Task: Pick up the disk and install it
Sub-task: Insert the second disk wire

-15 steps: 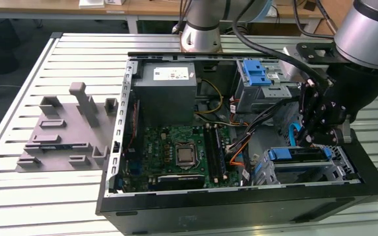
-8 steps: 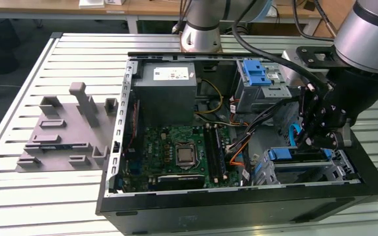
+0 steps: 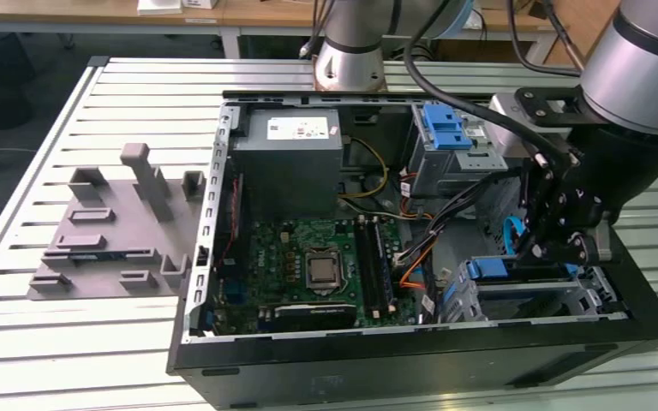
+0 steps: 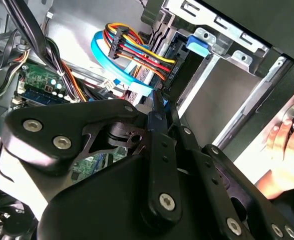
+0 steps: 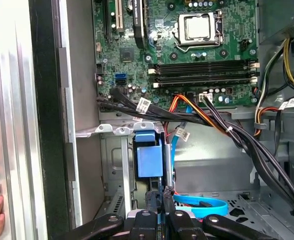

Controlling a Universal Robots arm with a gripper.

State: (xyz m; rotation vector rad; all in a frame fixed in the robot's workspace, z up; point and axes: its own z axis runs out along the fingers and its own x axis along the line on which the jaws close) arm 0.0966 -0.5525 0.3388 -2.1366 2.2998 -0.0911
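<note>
A robotics lab or test workshop: an opened black desktop computer case (image 3: 421,360) lies on a slatted white metal workbench (image 3: 32,342) directly below the arm's tool, a grey moulded fixture block (image 3: 117,231) sits well off to its side, and wooden desks (image 3: 260,13) stand behind the arm's base.

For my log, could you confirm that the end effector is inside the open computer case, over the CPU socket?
Not quite: in the exterior view the end effector is inside the open computer case, but over the blue bracket in the drive bay, to the exterior view's right of the CPU socket.
</note>
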